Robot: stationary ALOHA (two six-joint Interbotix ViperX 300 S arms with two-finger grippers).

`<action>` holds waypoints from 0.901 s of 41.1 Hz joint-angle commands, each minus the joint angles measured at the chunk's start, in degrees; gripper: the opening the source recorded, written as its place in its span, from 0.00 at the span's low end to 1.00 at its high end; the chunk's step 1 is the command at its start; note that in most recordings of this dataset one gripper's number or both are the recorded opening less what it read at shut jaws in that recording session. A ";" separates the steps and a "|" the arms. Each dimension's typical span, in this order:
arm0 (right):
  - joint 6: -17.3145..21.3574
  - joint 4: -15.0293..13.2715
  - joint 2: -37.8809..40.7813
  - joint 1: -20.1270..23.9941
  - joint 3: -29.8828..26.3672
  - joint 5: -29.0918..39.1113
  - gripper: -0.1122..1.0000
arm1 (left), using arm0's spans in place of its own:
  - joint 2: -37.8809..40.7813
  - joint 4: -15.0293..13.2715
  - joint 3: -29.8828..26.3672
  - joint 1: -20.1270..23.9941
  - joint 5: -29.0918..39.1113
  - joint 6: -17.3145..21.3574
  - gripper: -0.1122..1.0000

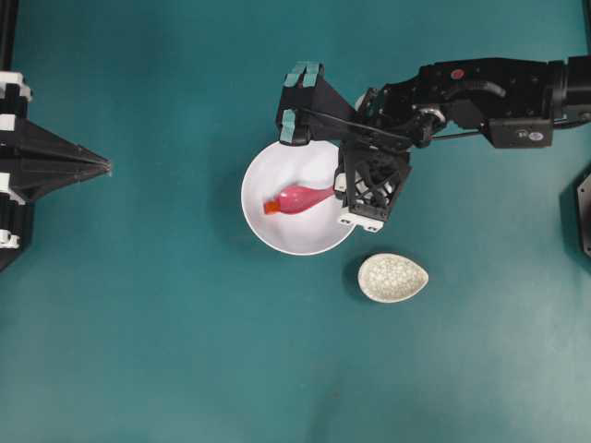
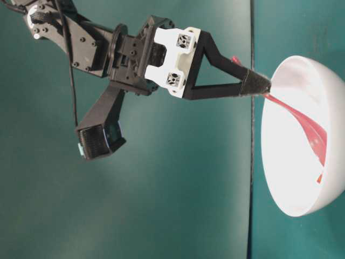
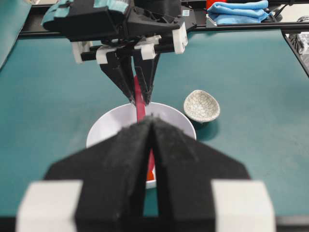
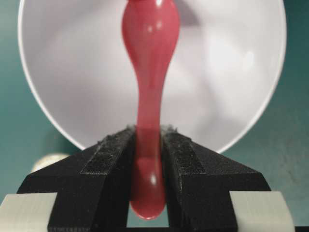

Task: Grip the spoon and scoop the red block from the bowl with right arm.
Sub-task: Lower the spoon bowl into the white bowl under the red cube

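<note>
Right gripper clamped on the spoon handle, pads pressed to both sides, butt end poking out behind. Further out: handle running down over the bowl rim, scoop sitting low inside, red block right at the tip of the scoop, touching it, can't tell if actually in it yet. Glossy glaze, so probably slippery, handle likely to swivel between the pads under a sideways push. Stiff and light though, no flex. Grip near the handle end looks about right, keeps the claw out of the bowl. Ceramic on ceramic, so best not to jab. Block tiny and light, easy to flick off. Speckled dish beside the bowl, not touching. Far side: left gripper parked well clear, pressed together, holding nothing
</note>
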 commanded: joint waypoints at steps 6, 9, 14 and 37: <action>0.09 0.44 -0.62 1.05 -1.67 -2.11 0.31 | 0.44 0.18 -0.62 0.00 -0.35 0.09 0.10; 0.26 0.44 -0.62 1.23 -1.67 -2.99 0.31 | 0.44 0.18 -0.62 0.00 -0.35 0.09 0.10; 0.26 0.35 -0.62 1.32 -1.58 -4.22 0.31 | 0.44 0.09 -0.53 -0.09 -0.35 0.09 0.10; 0.79 0.35 -2.29 1.32 1.32 -8.44 0.31 | 0.44 0.09 -0.53 -0.09 -0.35 0.09 0.10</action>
